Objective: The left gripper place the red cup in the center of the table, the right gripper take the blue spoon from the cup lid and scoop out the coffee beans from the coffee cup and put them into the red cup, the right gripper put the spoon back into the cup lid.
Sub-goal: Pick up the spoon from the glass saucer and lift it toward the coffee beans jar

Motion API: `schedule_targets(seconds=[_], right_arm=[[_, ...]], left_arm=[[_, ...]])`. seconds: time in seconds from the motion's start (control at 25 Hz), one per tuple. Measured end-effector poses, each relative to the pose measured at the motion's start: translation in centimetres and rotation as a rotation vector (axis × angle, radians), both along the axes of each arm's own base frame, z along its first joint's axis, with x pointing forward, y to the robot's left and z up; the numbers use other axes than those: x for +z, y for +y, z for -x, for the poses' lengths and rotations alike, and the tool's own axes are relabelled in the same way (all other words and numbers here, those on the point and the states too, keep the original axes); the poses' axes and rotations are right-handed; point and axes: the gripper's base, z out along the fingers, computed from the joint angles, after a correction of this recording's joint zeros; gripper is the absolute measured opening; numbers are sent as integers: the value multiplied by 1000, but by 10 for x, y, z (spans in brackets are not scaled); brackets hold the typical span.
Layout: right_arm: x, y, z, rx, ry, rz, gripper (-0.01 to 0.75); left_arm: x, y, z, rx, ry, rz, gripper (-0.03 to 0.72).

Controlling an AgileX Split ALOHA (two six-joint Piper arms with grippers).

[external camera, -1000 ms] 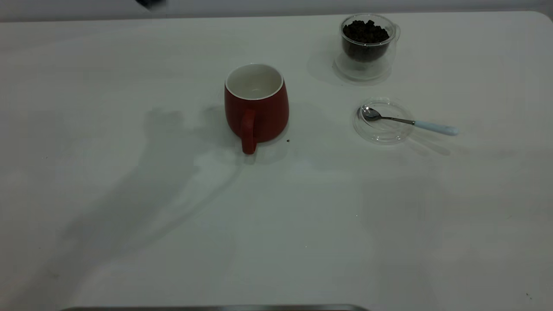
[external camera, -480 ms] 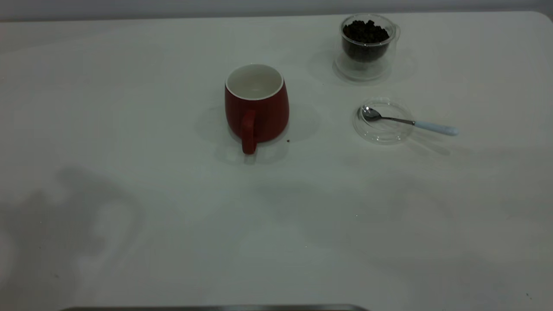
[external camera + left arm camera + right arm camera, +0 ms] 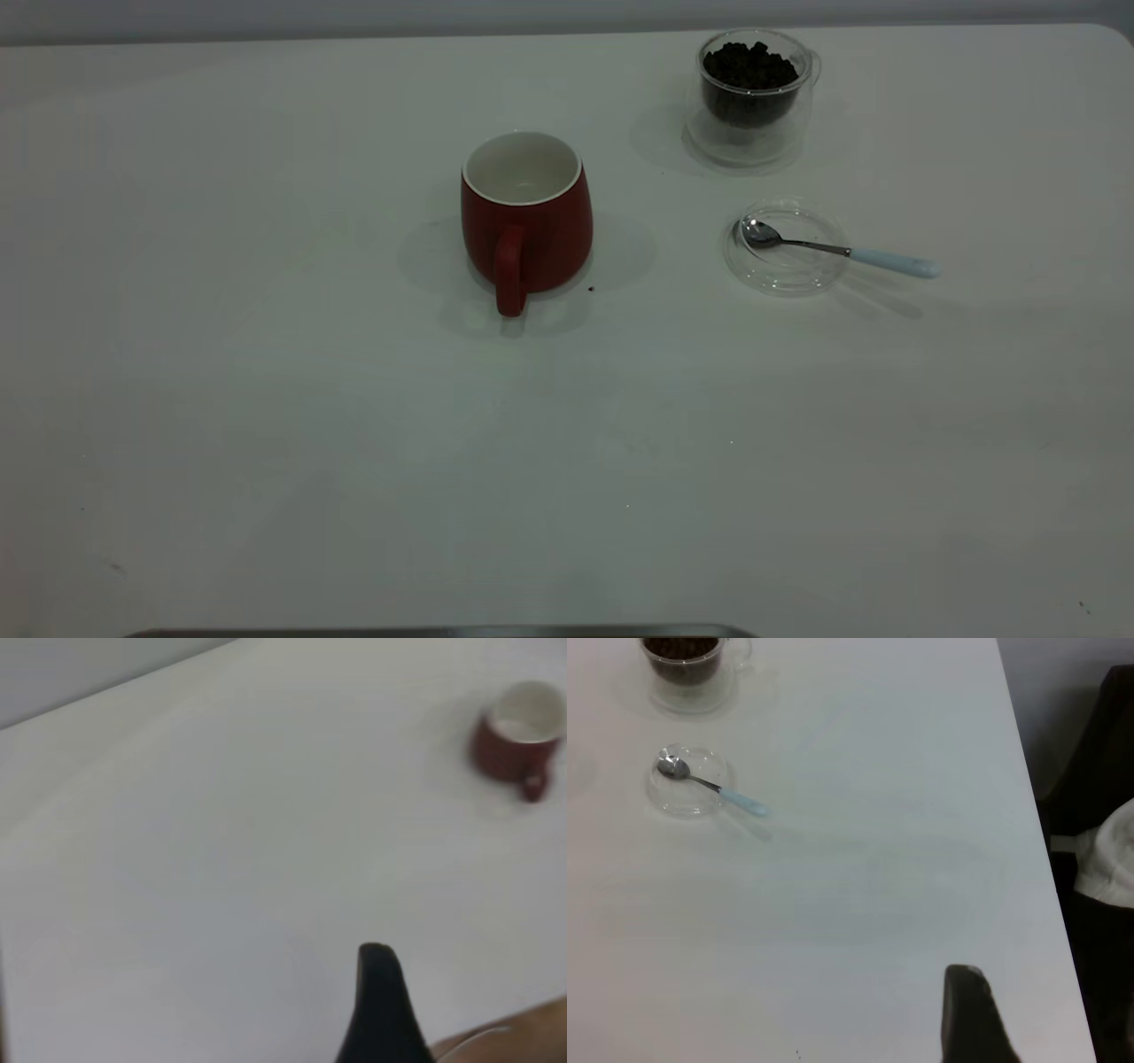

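The red cup (image 3: 527, 221) stands upright near the middle of the table (image 3: 266, 399), handle toward the front, empty inside; it also shows far off in the left wrist view (image 3: 518, 740). The blue spoon (image 3: 842, 251) lies with its bowl in the cup lid (image 3: 784, 266) and its handle pointing right. The coffee cup (image 3: 751, 97) with coffee beans (image 3: 749, 66) stands behind the lid. Neither gripper shows in the exterior view. One black left finger (image 3: 379, 1010) and one black right finger (image 3: 966, 1019) show above bare table, nothing against them. The right wrist view shows the spoon (image 3: 713, 788), lid (image 3: 687, 797) and coffee cup (image 3: 691, 673) far off.
A dark speck (image 3: 591, 288) lies by the red cup's base. The table's right edge (image 3: 1028, 815) runs close to the right gripper, with dark objects and something white (image 3: 1112, 859) beyond it. A grey strip (image 3: 443, 632) lies at the front edge.
The arm's shadow slid left across the table and off it, and the dark arm part at the top edge left the view. The cups, lid and spoon have not moved.
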Motion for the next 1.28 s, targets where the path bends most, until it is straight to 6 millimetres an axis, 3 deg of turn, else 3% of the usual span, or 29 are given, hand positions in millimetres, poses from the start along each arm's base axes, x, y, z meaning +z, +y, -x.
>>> schedule_targets(seconds=[0.16, 0.28, 0.4, 0.6, 0.88, 1.28], right_arm=[[0, 0, 0, 0, 0, 0, 448], [0, 0, 0, 0, 0, 0, 448], [0, 0, 0, 0, 0, 0, 448], [0, 0, 0, 0, 0, 0, 448], [0, 0, 0, 0, 0, 0, 448], [0, 0, 0, 0, 0, 0, 448]], left_arm=[[-33, 14, 45, -77, -40, 79, 586], [-60, 20, 65, -118, -51, 115, 586], [-86, 21, 71, -132, -26, 118, 586], [-124, 17, 64, -126, 78, 72, 586], [-137, 15, 60, -78, 113, 103, 586], [-138, 15, 60, -77, 112, 98, 586]])
